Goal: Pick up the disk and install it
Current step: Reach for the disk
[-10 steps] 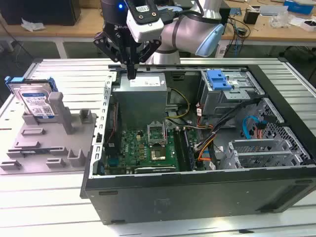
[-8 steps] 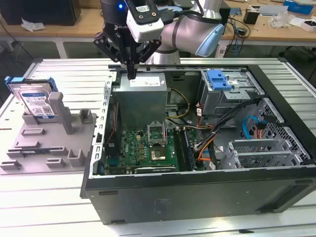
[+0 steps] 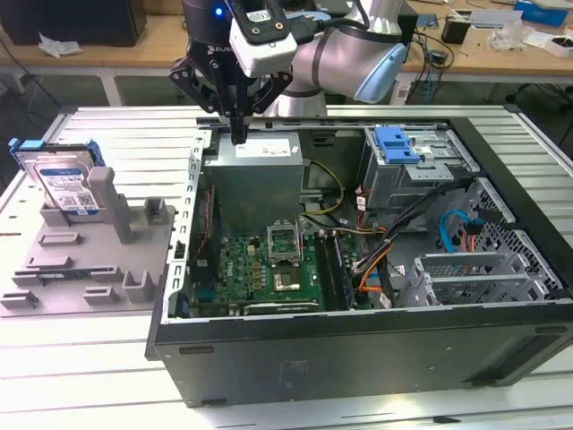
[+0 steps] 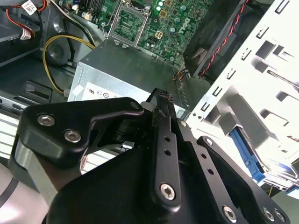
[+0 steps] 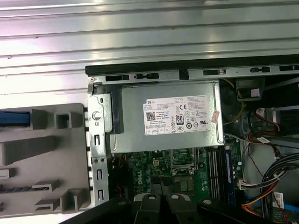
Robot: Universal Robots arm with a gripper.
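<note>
Table: a pale slatted work surface point(image 3: 89, 376) carries the whole scene.
Computer case: a black tower point(image 3: 358, 358) lies open on its side across the centre and right of the exterior view.
Power supply: a grey box with a white label point(image 3: 255, 175) sits at the case's upper left.
Fixture: a grey moulded holder point(image 3: 98, 260) lies at the exterior view's left, just beside the case.
Disk: the disk point(image 3: 64, 184), with a blue frame round its edges, stands on edge in the fixture at the exterior view's upper left, well apart from the arm.
Gripper: the gripper point(image 3: 238, 134) hangs just above the power supply's far edge, its fingers pressed together on nothing.
</note>
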